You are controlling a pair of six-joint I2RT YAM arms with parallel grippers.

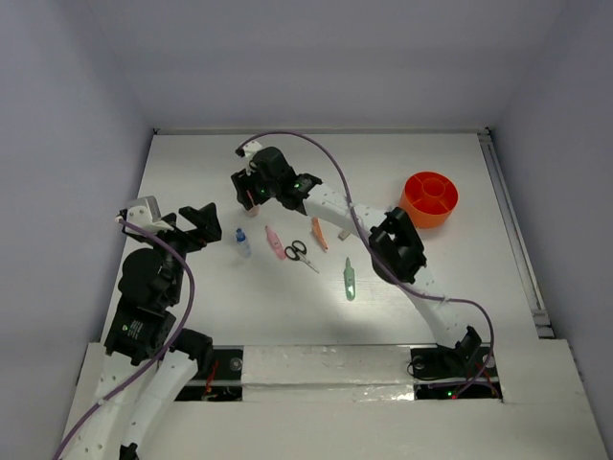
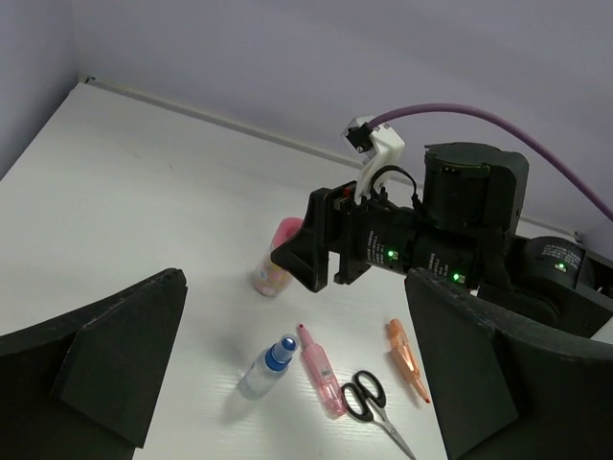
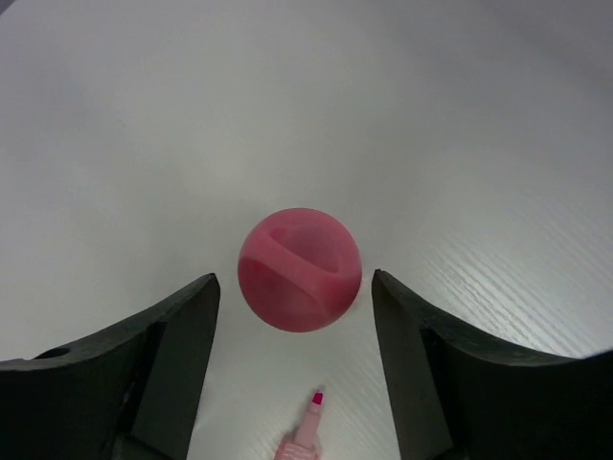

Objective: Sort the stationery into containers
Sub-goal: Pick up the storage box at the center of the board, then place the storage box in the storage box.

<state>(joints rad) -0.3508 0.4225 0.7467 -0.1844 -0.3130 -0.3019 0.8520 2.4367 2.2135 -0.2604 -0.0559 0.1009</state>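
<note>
While the left claw (image 1: 199, 226) hangs released over the left side of the table (image 1: 192, 163), its fingers spread wide and gripping nothing, the stationery lies in a loose row to its right. Nearest it is the blue-capped bottle (image 1: 242, 241), standing upright on the white surface. Just beyond that, further from the arm bases, stands the pink-capped bottle (image 3: 300, 269), upright. The right claw (image 3: 292, 281) reaches across from the right and is lowered around its cap. In the right wrist view one finger sits on each side of the round pink cap, with a thin strip of table showing on both sides, so the claw is open around the bottle and not clenched on it.

Right of the blue-capped bottle lies the pink pen (image 1: 275, 241), its tip pointing toward the pink-capped bottle. The scissors (image 1: 302, 255) rest just beside it, with the black handles near the pen and the blades angled toward the near right. Next comes the orange pen (image 1: 319, 235), close to the scissors but apart from them. A small tan eraser (image 1: 343, 234) shows beside the right arm. The green pen (image 1: 350, 279) lies nearer the bases, apart from the others. Well to the right, by the far edge, sits the red-orange bowl (image 1: 429, 198), its inside split by dividers.
</note>
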